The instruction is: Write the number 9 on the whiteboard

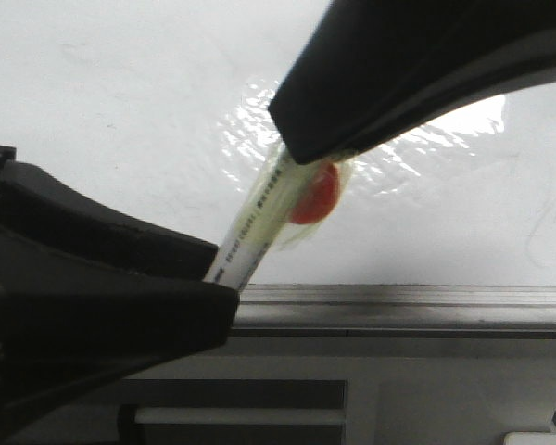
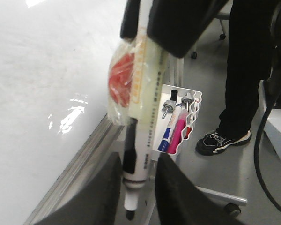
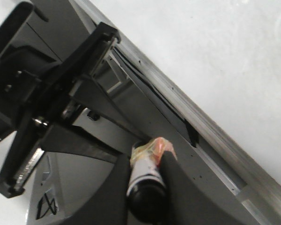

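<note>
The whiteboard (image 1: pixel 120 111) fills the front view, with a wrinkled glare patch and a grey edge rail (image 1: pixel 398 301) below it. No number 9 shows on it. My right gripper (image 1: pixel 310 153) is shut on the rear end of a white marker (image 1: pixel 250 232) wrapped in yellowish tape with a red piece (image 1: pixel 315 195). The marker slants down into my left gripper (image 1: pixel 218 269). In the left wrist view the marker (image 2: pixel 140 154) hangs with its bare black tip between the fingers of the left gripper (image 2: pixel 138 161); a thin gap shows on one side. The right wrist view shows the right gripper (image 3: pixel 150 154) on the marker (image 3: pixel 143 171).
A white holder (image 2: pixel 180 124) with several markers hangs beside the board's rail. A person in black trousers and a black shoe (image 2: pixel 222 138) stands close by, and a black cable (image 2: pixel 260 154) hangs there. The left arm (image 3: pixel 51 93) is close under the right gripper.
</note>
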Controlling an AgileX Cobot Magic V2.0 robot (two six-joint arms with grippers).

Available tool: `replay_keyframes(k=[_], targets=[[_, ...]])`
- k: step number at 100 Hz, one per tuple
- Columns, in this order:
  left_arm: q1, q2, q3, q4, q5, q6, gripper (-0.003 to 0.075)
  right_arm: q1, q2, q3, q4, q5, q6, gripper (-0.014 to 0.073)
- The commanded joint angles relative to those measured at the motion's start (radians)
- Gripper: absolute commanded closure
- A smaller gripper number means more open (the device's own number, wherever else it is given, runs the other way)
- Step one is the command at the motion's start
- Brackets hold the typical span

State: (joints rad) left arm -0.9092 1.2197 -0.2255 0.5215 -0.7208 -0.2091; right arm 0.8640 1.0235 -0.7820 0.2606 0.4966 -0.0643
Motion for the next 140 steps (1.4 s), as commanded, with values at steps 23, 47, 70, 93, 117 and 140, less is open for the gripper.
replay_keyframes(k=[23,47,70,93,117,140], targets=[[-0.006,-0.093,0.009,-0.249,-0.076,-0.045,0.0386,-0.010,-0.078,-0.032,-0.106,-0.072,-0.013,0.0650],[-0.006,-0.279,0.042,-0.395,-0.011,-0.026,0.0386,-0.145,-0.168,-0.048,-0.144,-0.067,0.012,0.0650],[-0.006,-0.329,0.042,-0.399,0.012,-0.015,0.0386,-0.300,-0.145,-0.147,-0.144,-0.051,0.012,0.0650],[-0.006,-0.321,0.042,-0.399,0.012,-0.015,0.0386,-0.337,-0.053,-0.230,-0.144,-0.046,0.012,0.0650],[-0.006,-0.321,0.042,-0.399,0.012,-0.015,0.0386,-0.337,0.112,-0.294,-0.130,-0.094,0.012,0.0650],[-0.006,-0.321,0.042,-0.399,0.012,-0.015,0.0386,-0.251,0.178,-0.266,-0.125,-0.026,-0.003,0.0654]])
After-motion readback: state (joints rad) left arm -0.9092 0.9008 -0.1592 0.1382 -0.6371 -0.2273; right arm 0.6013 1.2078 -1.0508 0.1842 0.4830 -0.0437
